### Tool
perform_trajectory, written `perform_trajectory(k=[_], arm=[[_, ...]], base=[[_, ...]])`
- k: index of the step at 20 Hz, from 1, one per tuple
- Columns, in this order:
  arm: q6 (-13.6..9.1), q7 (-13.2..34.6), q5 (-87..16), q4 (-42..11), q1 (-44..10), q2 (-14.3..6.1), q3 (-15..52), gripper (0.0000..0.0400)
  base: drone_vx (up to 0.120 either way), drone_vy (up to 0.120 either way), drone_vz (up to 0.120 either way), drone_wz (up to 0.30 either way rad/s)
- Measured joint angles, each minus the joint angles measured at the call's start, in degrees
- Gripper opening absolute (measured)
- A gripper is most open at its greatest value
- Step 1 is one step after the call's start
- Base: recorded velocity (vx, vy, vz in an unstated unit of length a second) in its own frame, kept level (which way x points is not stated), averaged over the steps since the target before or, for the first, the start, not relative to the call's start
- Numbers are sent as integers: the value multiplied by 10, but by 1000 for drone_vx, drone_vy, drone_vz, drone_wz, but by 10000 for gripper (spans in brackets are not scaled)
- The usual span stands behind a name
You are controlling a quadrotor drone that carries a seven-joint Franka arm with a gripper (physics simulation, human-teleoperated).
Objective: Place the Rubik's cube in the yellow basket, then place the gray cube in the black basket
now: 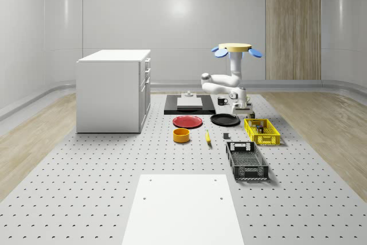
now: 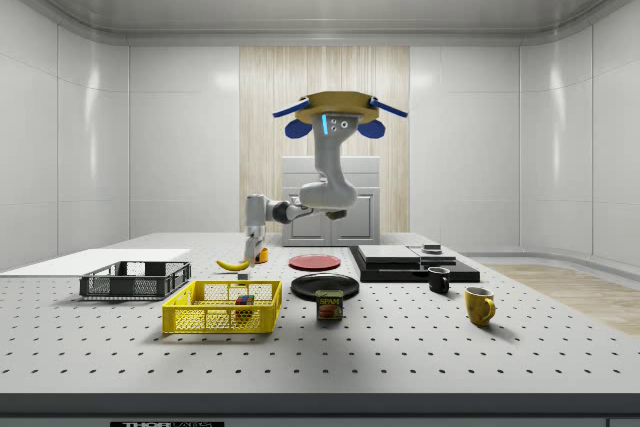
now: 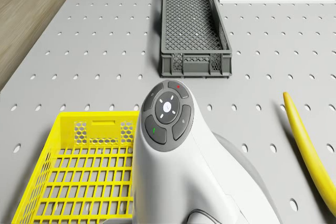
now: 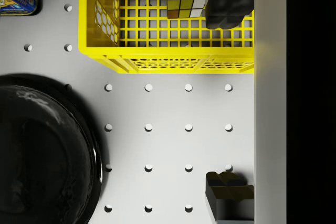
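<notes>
The perforated table (image 1: 86,170) bears the yellow basket (image 1: 262,131), black basket (image 1: 246,161), plates, banana and cabinet.

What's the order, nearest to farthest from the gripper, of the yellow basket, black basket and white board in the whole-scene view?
1. Yellow basket, its far end almost under the gripper.
2. Black basket, just beyond the yellow one, toward the camera.
3. White board, in the foreground, in the view's middle.

Readable text: the can (image 2: 330,305) on the tabletop (image 2: 400,347) is showing a "SPAM"-style label in the side view, barely legible. A strip (image 2: 152,424) on the tabletop's front edge is carrying lettering too small to read.
</notes>
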Motion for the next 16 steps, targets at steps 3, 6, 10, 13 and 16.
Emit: perform_trajectory(k=[3,6,10,13,16], arm=[[0,0,0,0,0,0,0,400],[1,0,0,0,0,-1,0,400],[1,0,1,0,0,-1,0,400],[2,0,1,0,-1,-2,0,400],[2,1,1,0,-1,-2,0,400]], base=[[93,-120,0,0],[120,-120,0,0],[10,-120,0,0],[120,-120,0,0],[13,-120,0,0]])
